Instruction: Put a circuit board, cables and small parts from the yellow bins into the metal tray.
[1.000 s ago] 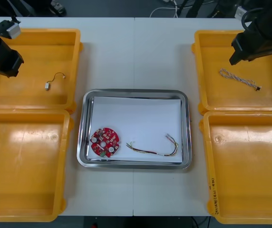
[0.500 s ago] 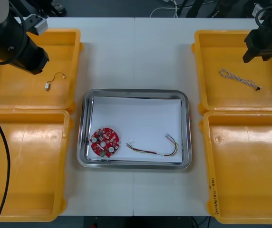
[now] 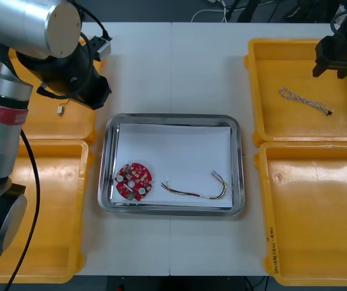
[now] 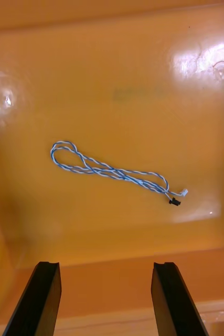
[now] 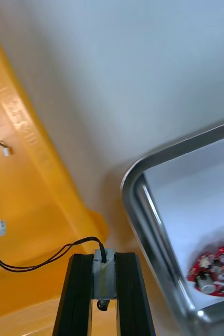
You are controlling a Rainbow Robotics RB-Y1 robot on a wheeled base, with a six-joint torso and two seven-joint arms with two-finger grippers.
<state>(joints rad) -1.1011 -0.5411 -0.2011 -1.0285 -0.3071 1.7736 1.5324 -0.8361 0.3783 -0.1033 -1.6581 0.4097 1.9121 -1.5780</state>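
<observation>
Left claw swung toward metal tray, clenching small metal part, right claw open

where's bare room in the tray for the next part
Metal tray: far half bare, from the far rim to the circuit board near left and red and yellow cable near right; that strip is empty. Left gripper, shut on a small metal part, hangs by the tray's far-left corner; right gripper hovers, open, over the far-right bin.

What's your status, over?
Left hand shut on small metal part, black lead trailing, at the edge of the yellow bin beside the metal tray. Right hand open above the blue and white cable in the far right bin. Nothing blocking the tray.
</observation>
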